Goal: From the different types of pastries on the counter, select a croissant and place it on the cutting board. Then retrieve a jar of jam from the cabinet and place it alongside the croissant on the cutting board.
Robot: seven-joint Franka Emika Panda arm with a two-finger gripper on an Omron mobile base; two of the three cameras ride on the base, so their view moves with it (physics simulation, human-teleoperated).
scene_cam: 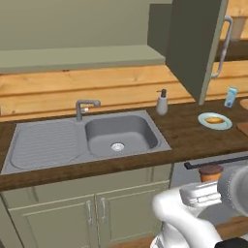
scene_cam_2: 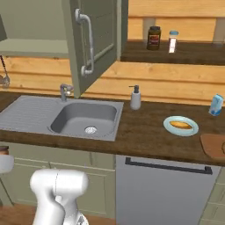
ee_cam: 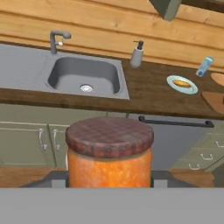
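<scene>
Between the jaws, low and in front of the lower cupboards, sits the small squat orange-red jar of jam with a coppery brown lid (ee_cam: 109, 151), upright and clamped, carried well short of the long dark brown wood-grain bench (scene_cam: 193, 138). The white robot gripper (scene_cam: 209, 190) holds it below bench height.

From the jar, the flat reddish-brown wooden cutting board (scene_cam_2: 214, 146) lies ahead, higher up and off to the right, at the far right end of the bench; just a corner of it shows. Whether the croissant lies on it cannot be told. By my reading, the coming move is a lift up and rightward over the bench edge to reach that board.

A round pale blue plate (scene_cam_2: 181, 126) just left of the board holds one oblong golden-brown pastry (scene_cam_2: 181, 125). The grey steel sink basin (scene_cam: 121, 133) appears empty. The grey-green wall cabinet (scene_cam_2: 94, 39) stands with its door open; on the shelf to its right are a tall dark jar with a black lid (scene_cam_2: 154, 38) and a small pale bottle (scene_cam_2: 173, 41).
</scene>
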